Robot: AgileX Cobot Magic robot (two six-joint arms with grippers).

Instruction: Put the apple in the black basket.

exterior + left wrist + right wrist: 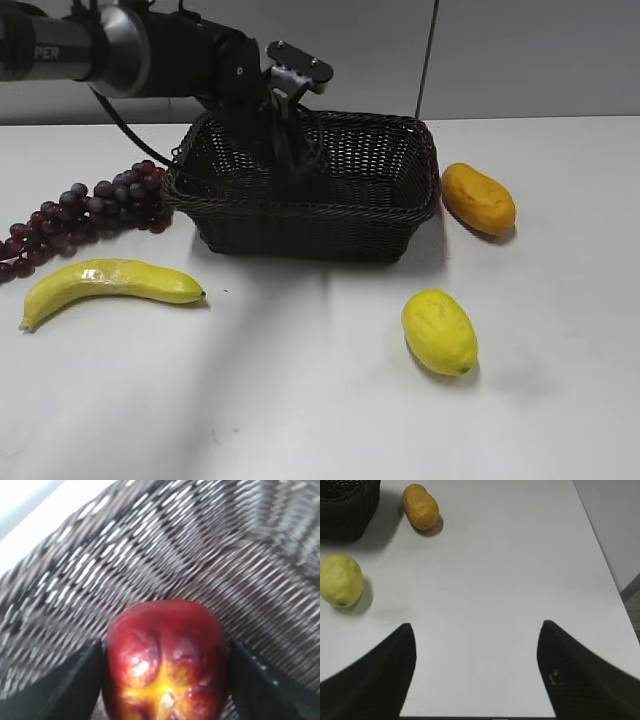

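The dark red apple [165, 660] with a yellowish patch sits between the two black fingers of my left gripper [165, 642], which is open. The woven floor and wall of the black basket [150, 555] lie close behind it. In the exterior view my left gripper [295, 165] reaches down inside the black basket [330, 215]; the apple is hidden there behind the arm and the basket wall. My right gripper [476, 625] is open and empty over bare white table, away from the basket's corner [345, 505].
A yellow lemon [439, 331] lies in front of the basket at the right, and an orange oblong fruit [478, 198] lies to its right. A banana [105, 285] and dark grapes [90, 210] lie at the left. The table's right edge shows in the right wrist view.
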